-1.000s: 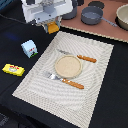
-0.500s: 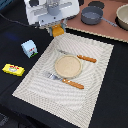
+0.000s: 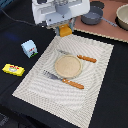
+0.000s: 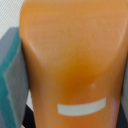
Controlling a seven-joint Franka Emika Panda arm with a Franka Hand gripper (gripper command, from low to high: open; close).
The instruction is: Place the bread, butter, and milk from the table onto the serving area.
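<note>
Carrying the bread (image 3: 65, 31) over the far edge of the mat (image 3: 95, 80), the end effector (image 3: 65, 26) is clamped on the loaf, whose orange-brown face fills the wrist view between the grey pads (image 4: 11, 90). This looks like the first delivery, so the next move calls for lowering it onto the plate (image 3: 68, 66), then letting go. The milk (image 3: 29, 48) and butter (image 3: 13, 69) sit off the mat on the bench (image 3: 15, 30), at the exterior view's left.

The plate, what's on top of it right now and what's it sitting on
Nothing shows on the plate; its tan face is bare. It sits on the woven placemat, between the fork and the knife. The mat beneath the plate is covered.
</note>
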